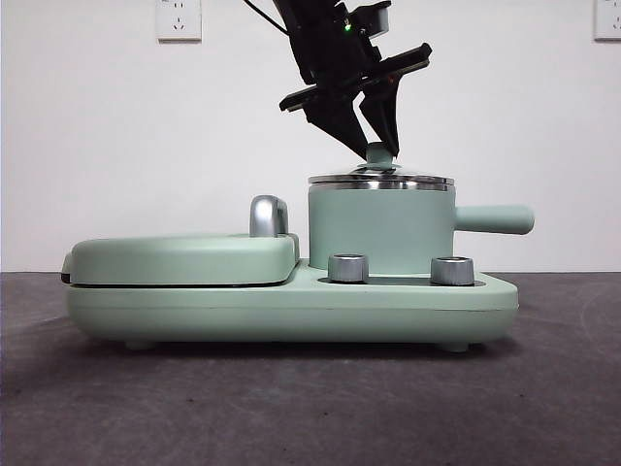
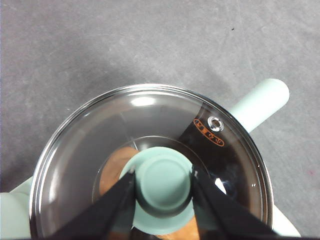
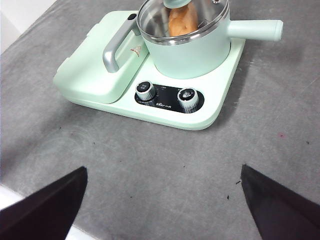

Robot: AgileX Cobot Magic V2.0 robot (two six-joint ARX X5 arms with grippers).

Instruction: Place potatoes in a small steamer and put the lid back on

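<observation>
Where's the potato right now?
Inside the small steamer, under the glass lid; the potato shows orange through the glass, with the left gripper at the lid's knob.

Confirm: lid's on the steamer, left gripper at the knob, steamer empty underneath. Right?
Not quite: the small steamer isn't empty. The right wrist view shows the potato inside it, seen through the glass, and the left wrist view shows it brown under the lid. The rest holds: the lid sits on the steamer, and the left gripper has its fingers either side of the knob.
</observation>
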